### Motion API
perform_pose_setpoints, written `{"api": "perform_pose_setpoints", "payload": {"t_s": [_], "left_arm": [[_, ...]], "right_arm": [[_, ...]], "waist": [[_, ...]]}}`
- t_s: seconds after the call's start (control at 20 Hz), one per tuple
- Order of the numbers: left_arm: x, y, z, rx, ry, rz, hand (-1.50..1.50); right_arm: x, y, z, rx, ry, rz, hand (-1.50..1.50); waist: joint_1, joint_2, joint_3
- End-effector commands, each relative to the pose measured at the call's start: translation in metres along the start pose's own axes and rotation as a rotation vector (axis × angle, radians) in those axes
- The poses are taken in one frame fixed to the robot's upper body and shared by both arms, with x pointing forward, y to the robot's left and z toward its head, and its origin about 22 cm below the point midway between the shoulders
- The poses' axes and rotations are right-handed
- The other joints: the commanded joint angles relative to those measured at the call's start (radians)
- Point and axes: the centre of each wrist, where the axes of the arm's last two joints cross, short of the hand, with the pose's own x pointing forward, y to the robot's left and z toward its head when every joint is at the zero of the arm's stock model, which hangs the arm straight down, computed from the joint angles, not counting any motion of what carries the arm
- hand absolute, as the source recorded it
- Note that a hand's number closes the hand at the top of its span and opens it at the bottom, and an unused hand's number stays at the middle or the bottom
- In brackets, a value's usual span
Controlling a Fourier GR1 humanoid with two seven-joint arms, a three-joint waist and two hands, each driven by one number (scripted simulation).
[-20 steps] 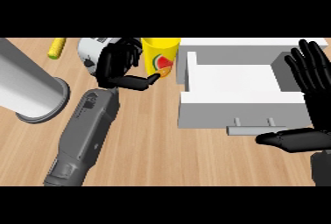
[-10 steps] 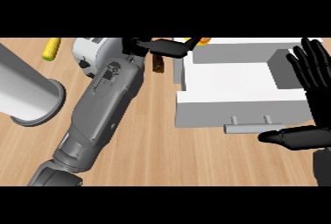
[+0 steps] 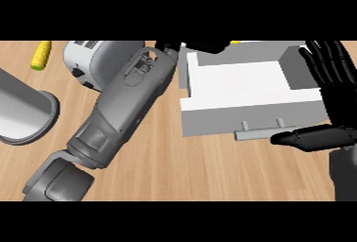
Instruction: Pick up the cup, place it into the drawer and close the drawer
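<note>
The white drawer (image 3: 244, 90) stands open at the upper right of the counter, with its grey handle (image 3: 259, 133) facing me. My left forearm reaches up across the middle. My left hand (image 3: 199, 45) shows at the top edge over the drawer's back left corner, its fingers curled. Only a yellow sliver of the cup (image 3: 235, 42) shows beside those fingers; the rest is cut off by the view's edge. My right hand (image 3: 335, 80) rests open at the right edge, fingers up beside the drawer's right wall, thumb near the handle's right end.
A yellow corn cob (image 3: 42, 54) lies at the upper left. A white and grey appliance (image 3: 90, 59) stands behind my left forearm. A large grey cylinder (image 3: 24, 113) sits at the left edge. Bare wooden counter (image 3: 209, 170) lies in front of the drawer.
My left hand has carried the yellow cup up and to the right, from beside the appliance to over the drawer's back left corner. The right hand has stayed in place.
</note>
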Motion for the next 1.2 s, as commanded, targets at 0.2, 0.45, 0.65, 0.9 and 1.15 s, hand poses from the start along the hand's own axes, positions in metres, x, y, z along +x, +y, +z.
{"api": "perform_pose_setpoints", "payload": {"t_s": [0.2, 0.45, 0.65, 0.9, 1.15], "left_arm": [[-0.032, -0.005, 0.011, -0.142, 0.155, -0.123, 1.5], [-0.045, -0.002, 0.017, -0.156, 0.199, -0.165, 1.5], [-0.041, -0.005, 0.018, -0.128, 0.164, -0.061, -1.5], [-0.052, -0.001, 0.027, -0.074, 0.123, 0.087, -1.5], [-0.04, -0.003, 0.022, -0.057, -0.001, 0.217, -1.5]], "right_arm": [[-0.001, 0.015, -0.015, 0.043, -0.02, -0.021, -1.5], [0.004, 0.019, -0.011, 0.074, -0.044, -0.034, -1.5], [0.002, 0.029, -0.024, 0.112, -0.068, -0.065, -1.5], [0.002, 0.052, -0.027, 0.342, -0.084, -0.179, 1.5], [0.005, 0.06, -0.026, 0.6, -0.054, -0.209, 1.5]], "waist": [[-0.058, 0.015, 0.0], [-0.097, 0.023, 0.0], [-0.119, 0.033, 0.0], [-0.146, 0.042, -0.001], [-0.109, 0.025, -0.003]]}}
